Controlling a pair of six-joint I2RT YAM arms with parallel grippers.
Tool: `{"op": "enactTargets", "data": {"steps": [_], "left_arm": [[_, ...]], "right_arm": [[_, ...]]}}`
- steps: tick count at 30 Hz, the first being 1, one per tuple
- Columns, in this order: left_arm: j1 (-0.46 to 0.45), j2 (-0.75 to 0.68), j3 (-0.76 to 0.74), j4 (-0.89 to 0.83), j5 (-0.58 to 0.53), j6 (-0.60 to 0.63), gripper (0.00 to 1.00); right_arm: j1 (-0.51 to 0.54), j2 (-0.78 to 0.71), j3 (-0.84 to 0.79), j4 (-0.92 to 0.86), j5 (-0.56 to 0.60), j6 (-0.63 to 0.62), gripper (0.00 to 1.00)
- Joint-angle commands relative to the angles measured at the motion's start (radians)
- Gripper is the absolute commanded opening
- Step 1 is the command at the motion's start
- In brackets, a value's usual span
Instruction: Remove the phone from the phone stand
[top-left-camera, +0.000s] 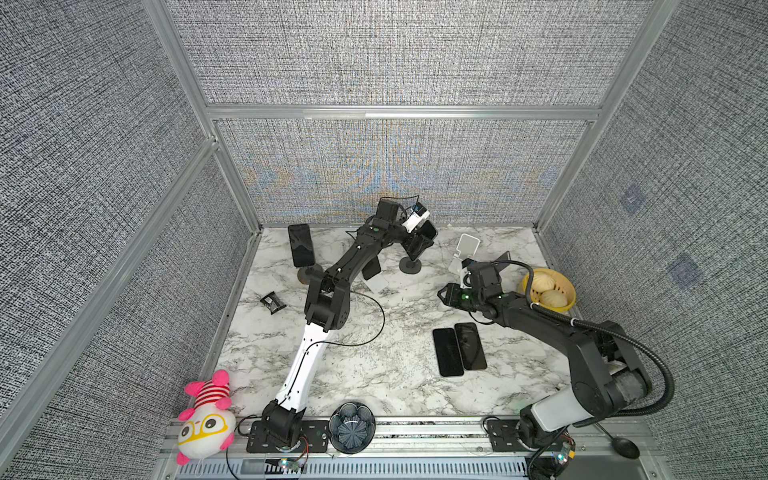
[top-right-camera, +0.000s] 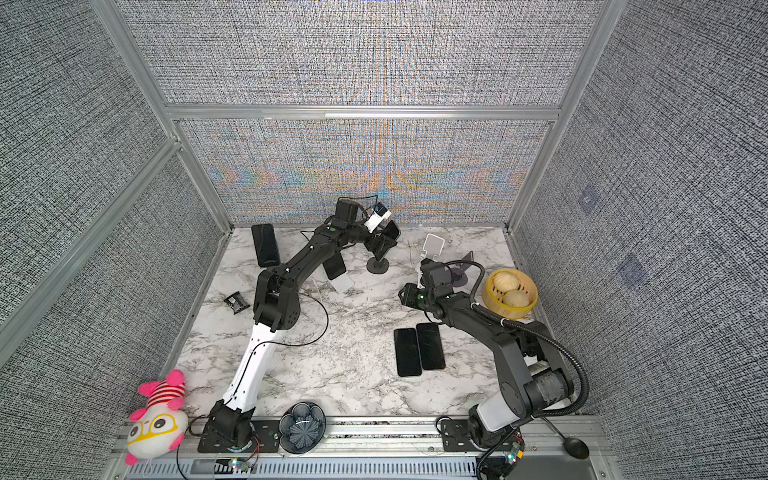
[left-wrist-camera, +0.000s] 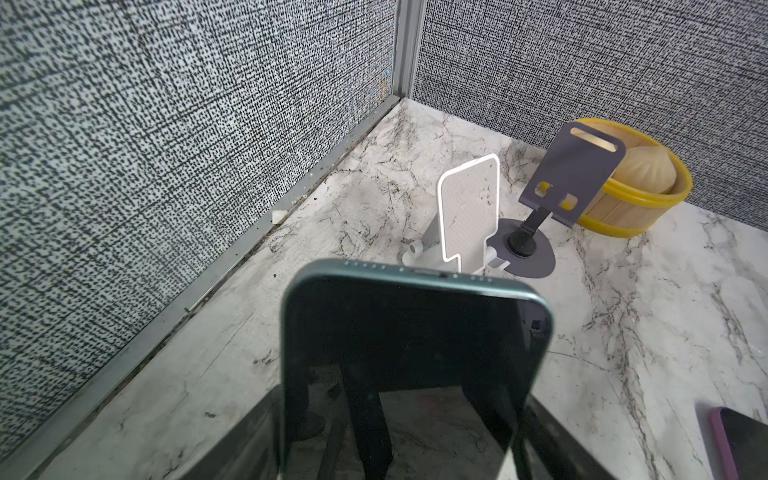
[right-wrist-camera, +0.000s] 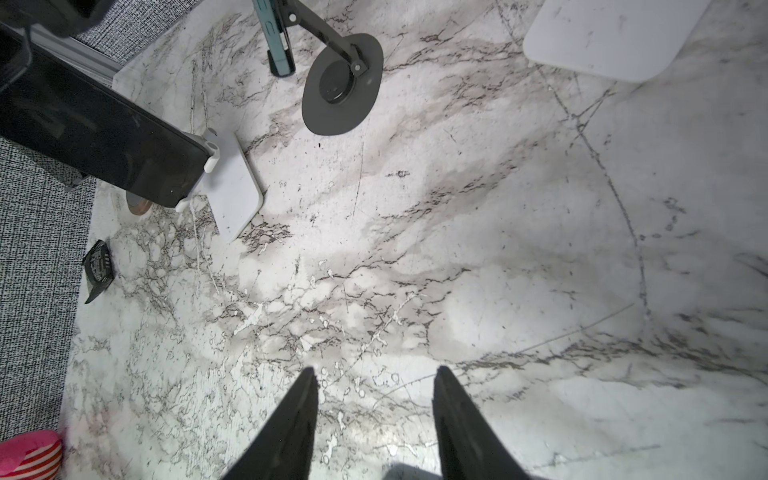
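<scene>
A dark phone with a teal rim leans on a black phone stand at the back middle of the table. My left gripper reaches it from the left. In the left wrist view its dark fingers lie at the phone's two long edges, closing on it. The right wrist view shows this phone edge-on, still on the stand. My right gripper hovers over bare marble right of centre, open, with nothing between its fingers.
Another phone stands on a stand at the back left, and a third sits behind my left arm. Empty white and grey stands, a yellow bun basket and two flat phones lie right. A black wrapper, a plush toy and a bowl lie left and front.
</scene>
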Motion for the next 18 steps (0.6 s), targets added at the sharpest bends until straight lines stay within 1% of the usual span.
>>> {"op": "enactTargets", "data": {"steps": [1, 4, 9, 18], "left_arm": [[0.003, 0.008, 0.001, 0.032, -0.004, -0.004, 0.77], [0.003, 0.003, 0.001, 0.029, -0.011, -0.005, 0.74], [0.003, -0.009, -0.007, 0.032, -0.018, -0.007, 0.73], [0.001, -0.087, -0.077, 0.091, -0.038, -0.002, 0.70]], "right_arm": [[-0.002, -0.001, -0.003, -0.007, 0.005, -0.006, 0.47], [-0.004, -0.002, -0.002, -0.005, 0.005, -0.008, 0.47], [-0.006, -0.001, 0.002, -0.007, 0.001, -0.010, 0.47], [-0.010, -0.002, 0.001, -0.007, -0.001, -0.009, 0.47]]}}
